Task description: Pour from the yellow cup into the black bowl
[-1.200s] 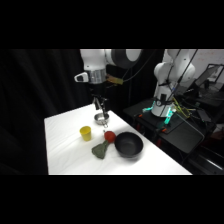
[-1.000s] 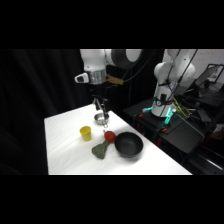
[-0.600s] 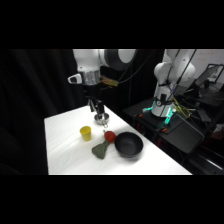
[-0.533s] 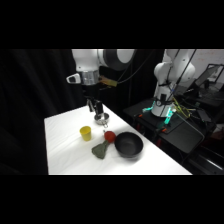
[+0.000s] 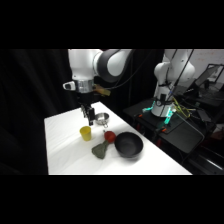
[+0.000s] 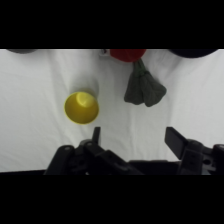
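The yellow cup [image 5: 86,132] stands upright on the white table, left of the black bowl [image 5: 129,146]. My gripper [image 5: 90,119] hangs just above and behind the cup, apart from it. In the wrist view the yellow cup [image 6: 81,107] lies ahead and to the left of the gripper [image 6: 135,136], outside the gap between the fingers. The gripper is open and holds nothing. Only a sliver of the black bowl [image 6: 192,51] shows at the wrist view's top right.
A small metal cup [image 5: 102,119] stands behind the yellow cup. A red object [image 5: 109,135] and a toy bunch of green leaves [image 5: 100,150] lie between cup and bowl. A second robot and equipment [image 5: 165,107] stand beyond the table's right side.
The arm has swung left, carrying the gripper from above the metal cup to above the yellow cup. The objects on the table have not moved.
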